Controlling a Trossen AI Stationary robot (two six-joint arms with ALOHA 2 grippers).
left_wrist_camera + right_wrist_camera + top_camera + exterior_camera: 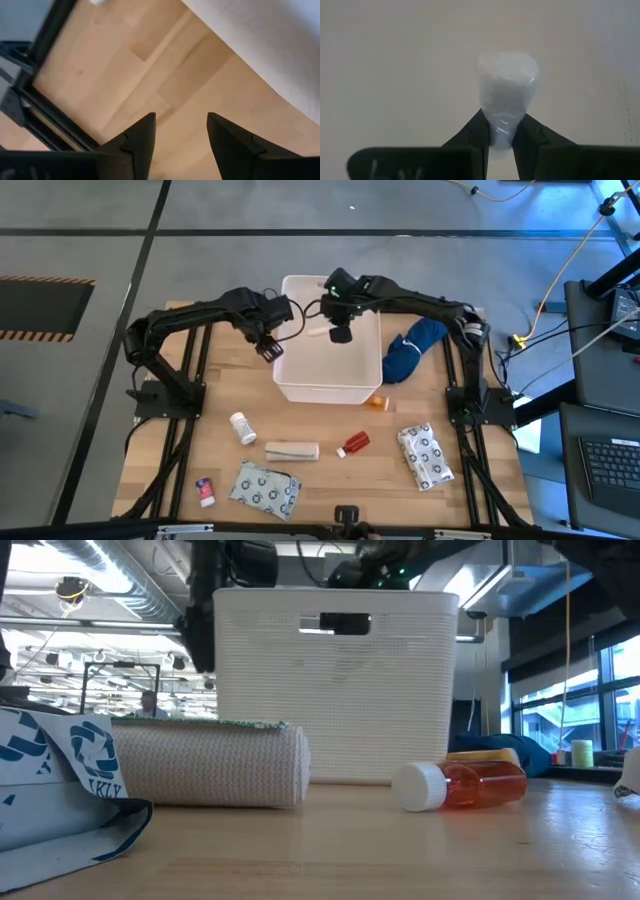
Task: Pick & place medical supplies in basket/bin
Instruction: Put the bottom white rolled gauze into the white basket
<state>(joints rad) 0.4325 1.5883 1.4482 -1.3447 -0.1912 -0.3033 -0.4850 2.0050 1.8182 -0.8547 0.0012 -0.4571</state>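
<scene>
The white bin stands at the table's middle, toward the far edge. My right gripper is over the bin's inside, shut on a small white roll wrapped in clear film. My left gripper hangs open over bare wood just left of the bin, nothing between its fingers. On the table nearer the front lie a white pill bottle, a beige bandage roll, a red vial, an orange vial, two dotted packets and a small tube. My right gripper pinches the wrapped roll by its narrower near end between the two fingers. The fingers slant down from above, and the roll sticks out beyond them. It hangs lifted clear above the bin's white floor.
A dark blue cloth bundle lies against the bin's right side. In the low view the bandage roll and the orange vial lie in front of the bin. Black frame rails run along the table's left and right edges.
</scene>
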